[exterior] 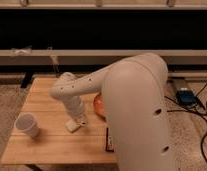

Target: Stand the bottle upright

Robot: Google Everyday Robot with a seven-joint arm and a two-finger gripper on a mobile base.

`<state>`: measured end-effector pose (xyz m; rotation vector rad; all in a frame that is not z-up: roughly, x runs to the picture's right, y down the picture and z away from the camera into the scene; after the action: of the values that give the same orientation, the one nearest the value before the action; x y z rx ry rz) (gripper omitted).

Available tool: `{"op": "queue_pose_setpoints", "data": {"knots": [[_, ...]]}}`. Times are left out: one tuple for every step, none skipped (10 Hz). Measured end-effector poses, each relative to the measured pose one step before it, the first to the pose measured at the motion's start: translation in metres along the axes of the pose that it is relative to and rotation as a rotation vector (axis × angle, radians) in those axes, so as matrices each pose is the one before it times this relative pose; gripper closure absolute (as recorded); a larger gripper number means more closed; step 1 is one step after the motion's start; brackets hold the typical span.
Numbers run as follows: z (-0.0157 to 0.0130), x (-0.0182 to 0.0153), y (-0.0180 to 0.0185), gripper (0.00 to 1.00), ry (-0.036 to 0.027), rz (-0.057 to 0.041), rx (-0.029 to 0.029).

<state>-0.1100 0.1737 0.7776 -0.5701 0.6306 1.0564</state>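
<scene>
Gripper hangs low over the table, its grasp unreadable, arm partly hiding an orange object.

The small whitish bottle lies on the wooden table, below the lowered end effector.

Single view, shot from high up and close behind the robot's arm, facing forward and down over the wooden table. Fills the frame from centre to 5 o'clock with the arm's pale shell, near enough to hide much of the table's right side. Catches the gripper low over the tabletop just left of centre, a paper cup at 8 o'clock, a dark wall across 12 o'clock, floor cables at 3 o'clock.
</scene>
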Motion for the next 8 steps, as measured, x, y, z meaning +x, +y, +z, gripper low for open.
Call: {"op": "queue_pose_setpoints", "data": {"knots": [[0.00108,0.00374,-0.00125,1.0,0.02337,0.05316,0.02264],[0.00084,0.00307,-0.00318,1.0,0.02322,0.05256,0.01832],[0.00061,0.00325,-0.0004,1.0,0.02806,0.05654,0.00972],[-0.00007,0.00233,0.00358,1.0,0.0199,0.03122,0.00242],[0.00124,0.00388,0.00941,1.0,0.045,0.0603,0.00232],[0.00114,0.00353,0.01061,1.0,0.04456,0.07223,-0.00873],[0.00025,0.00107,0.00495,0.98,0.02368,0.05284,-0.01453],[-0.00023,0.0005,0.00454,0.93,0.01407,0.04196,-0.01739]]}}
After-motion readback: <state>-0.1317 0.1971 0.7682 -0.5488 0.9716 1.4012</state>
